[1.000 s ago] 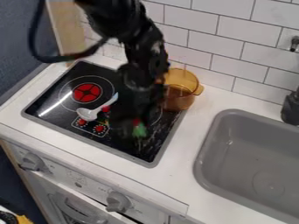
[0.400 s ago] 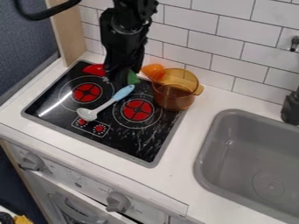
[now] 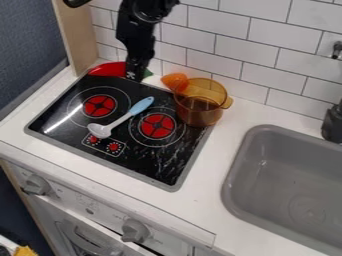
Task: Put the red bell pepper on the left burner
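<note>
And here's the gripper at the stove's back edge, closed around the red bell pepper, red to its left, green to its right! The spoon lies slantwise between left burner and right burner; amber pot behind the right one, orange piece beside it.

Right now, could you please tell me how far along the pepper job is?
The red bell pepper is at the gripper, by the rear edge of the stovetop; whether it is gripped, I cannot tell. Placing does not look done: the left burner has no pepper on it. What seems left is bringing the pepper forward onto that burner.
</note>
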You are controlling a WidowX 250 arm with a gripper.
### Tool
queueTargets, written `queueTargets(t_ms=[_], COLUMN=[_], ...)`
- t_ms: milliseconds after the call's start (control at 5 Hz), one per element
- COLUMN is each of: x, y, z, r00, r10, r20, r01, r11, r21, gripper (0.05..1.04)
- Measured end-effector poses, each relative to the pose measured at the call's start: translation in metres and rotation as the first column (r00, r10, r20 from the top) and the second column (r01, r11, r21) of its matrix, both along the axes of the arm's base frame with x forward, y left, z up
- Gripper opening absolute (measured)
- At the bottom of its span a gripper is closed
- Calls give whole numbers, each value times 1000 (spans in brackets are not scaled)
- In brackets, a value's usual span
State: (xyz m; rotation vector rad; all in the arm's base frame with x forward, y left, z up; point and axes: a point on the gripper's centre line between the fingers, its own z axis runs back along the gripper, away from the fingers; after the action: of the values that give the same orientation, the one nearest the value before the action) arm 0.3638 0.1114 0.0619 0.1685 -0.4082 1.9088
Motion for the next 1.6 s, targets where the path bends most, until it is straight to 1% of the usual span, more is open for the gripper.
queueTargets(t_ms=[200,400,600,800,1000,1200,1400,1600], x=[3,1,-5,-1,3,3,0,1], y=[21,42,55,60,65,65,65,61], z=[-14,-32,-63,-80,-81,-81,-81,-71], r00=[994,986,978,982,984,988,989,991], r10=[110,166,190,167,156,133,126,104], r20=[-14,-31,-79,-90,-82,-84,-83,-81], r01=[-110,-167,-198,-180,-168,-146,-139,-116], r11=[994,985,974,971,971,972,974,980], r21=[-7,-41,-105,-157,-170,-184,-179,-160], gripper=[532,532,532,532,599,893,1007,1002])
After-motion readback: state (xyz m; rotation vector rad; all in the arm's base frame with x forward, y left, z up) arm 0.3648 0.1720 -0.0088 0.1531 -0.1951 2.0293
